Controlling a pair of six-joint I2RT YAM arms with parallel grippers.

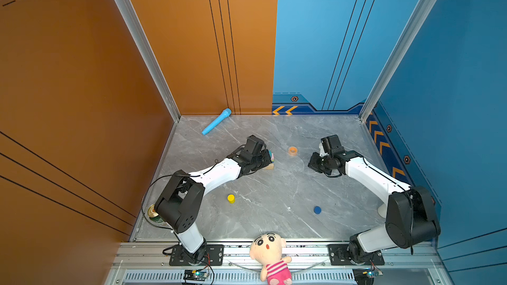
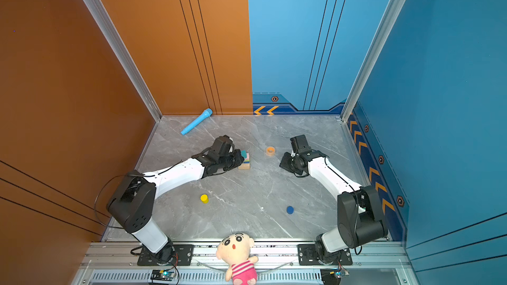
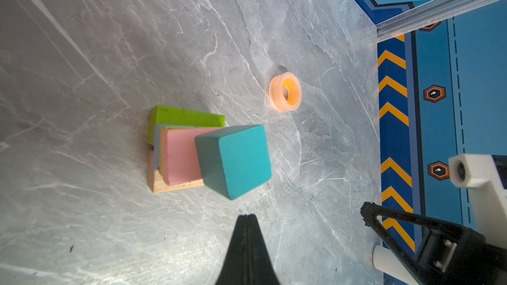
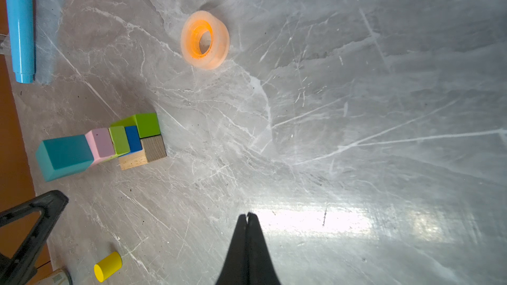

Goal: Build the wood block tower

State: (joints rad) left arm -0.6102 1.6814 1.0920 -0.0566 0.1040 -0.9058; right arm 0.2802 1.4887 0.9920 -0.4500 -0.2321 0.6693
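Note:
The wood block tower (image 1: 271, 163) (image 2: 245, 163) stands mid-table. A tan brick (image 4: 137, 160) and a lime green brick (image 4: 147, 124) lie at its base. Above them come a dark blue block (image 4: 133, 138), a green one, a pink brick (image 3: 178, 157) and a teal cube (image 3: 236, 160) on top. My left gripper (image 3: 247, 216) (image 2: 239, 160) is shut and empty, close beside the teal cube and apart from it. My right gripper (image 4: 248, 215) (image 1: 312, 163) is shut and empty over bare table, right of the tower. A yellow cylinder (image 1: 231, 198) (image 4: 107, 266) and a dark blue cylinder (image 1: 317, 210) lie loose nearer the front.
An orange tape ring (image 1: 292, 150) (image 3: 285, 93) lies between the two grippers, towards the back. A light-blue toy microphone (image 1: 216, 125) rests at the back left by the wall. A plush doll (image 1: 270, 256) sits on the front rail and a can (image 1: 153, 211) by the left arm's base.

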